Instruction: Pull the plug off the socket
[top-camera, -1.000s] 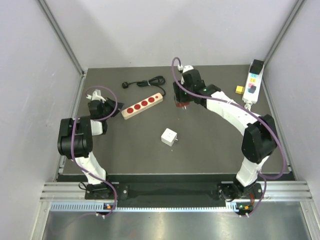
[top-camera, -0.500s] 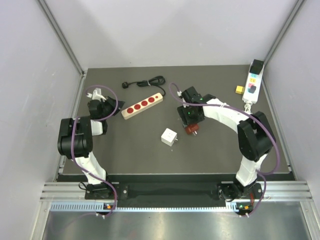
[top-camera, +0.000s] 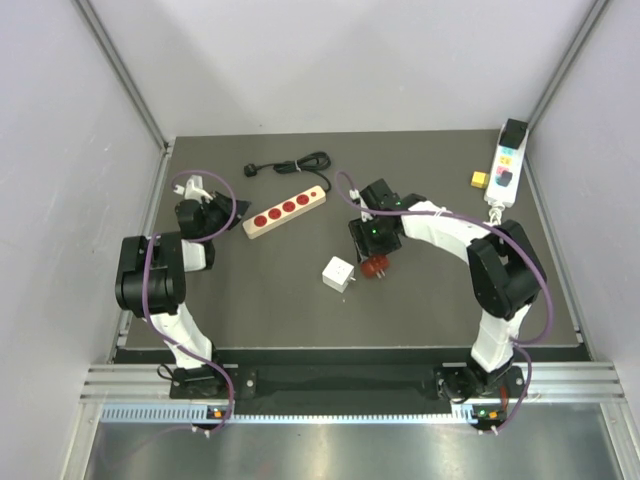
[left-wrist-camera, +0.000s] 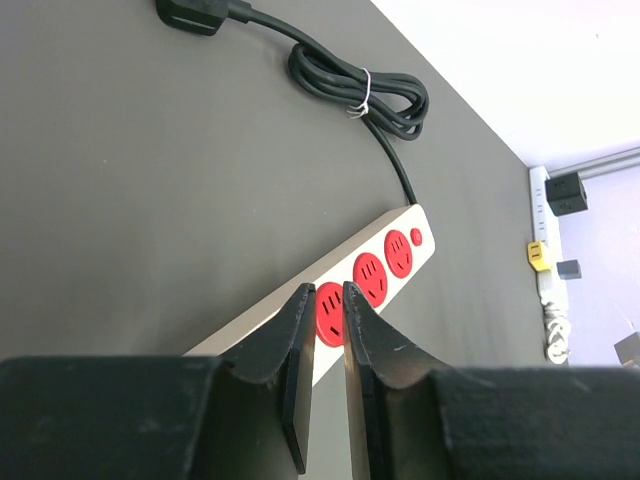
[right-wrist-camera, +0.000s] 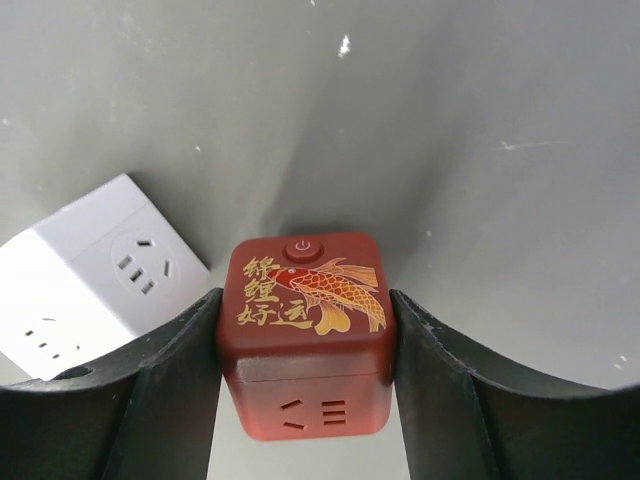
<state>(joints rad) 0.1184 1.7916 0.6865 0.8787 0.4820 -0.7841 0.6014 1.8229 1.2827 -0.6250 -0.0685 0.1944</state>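
Observation:
My right gripper (top-camera: 375, 262) is shut on a dark red cube socket (top-camera: 378, 266) with a gold koi print, gripping its two sides (right-wrist-camera: 306, 320). It holds the cube just right of a white cube socket (top-camera: 339, 274), which lies on the mat at the left of the right wrist view (right-wrist-camera: 90, 275). I cannot tell whether the two cubes touch. My left gripper (top-camera: 237, 208) is empty, its jaws nearly together (left-wrist-camera: 328, 300), pointing at the near end of a beige power strip (top-camera: 285, 211) with red outlets (left-wrist-camera: 365, 280).
The strip's black cord is coiled (top-camera: 305, 163) at the back, ending in a loose black plug (top-camera: 252, 170). A white power strip (top-camera: 505, 165) and a small yellow block (top-camera: 481, 179) lie at the back right. Grey walls enclose the dark mat (top-camera: 250, 300).
My right gripper has carried the red cube from the back centre forward and down beside the white cube. The left arm has not moved.

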